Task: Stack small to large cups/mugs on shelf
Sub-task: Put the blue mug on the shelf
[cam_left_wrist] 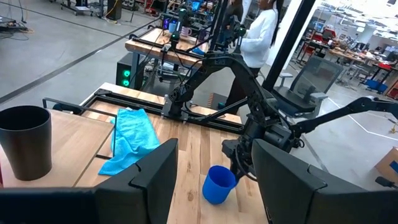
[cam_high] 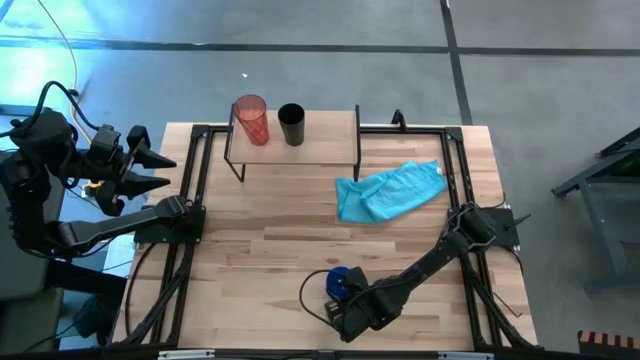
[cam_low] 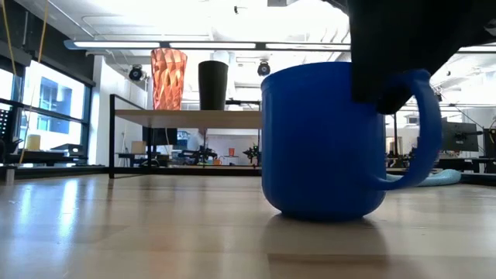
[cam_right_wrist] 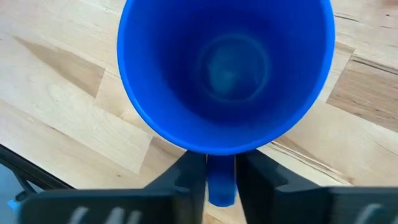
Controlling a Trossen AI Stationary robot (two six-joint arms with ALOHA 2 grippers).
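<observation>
The blue mug (cam_high: 341,281) stands on its base on the tabletop near the front edge; its mouth faces up in the right wrist view (cam_right_wrist: 227,68). My right gripper (cam_right_wrist: 221,169) is shut on its handle. The orange-red tumbler (cam_high: 251,120) and the black cup (cam_high: 291,125) stand upright side by side on the left half of the shelf (cam_high: 325,140) at the far side. My left gripper (cam_high: 152,170) hangs open beyond the table's left edge, high up, holding nothing. My right gripper pinches the mug's handle (cam_right_wrist: 221,183) between its two fingers (cam_right_wrist: 189,180), one on each flat side. The fingers point steeply down, slanting in from the table's right side. The mug stays upright with its base (cam_low: 322,213) on the tabletop.
A light-blue cloth (cam_high: 388,191) lies crumpled on the table, right of the shelf and far of the mug. Black frame rails (cam_high: 195,200) run along the table's left and right sides. A person (cam_left_wrist: 258,31) stands in the room beyond the table.
</observation>
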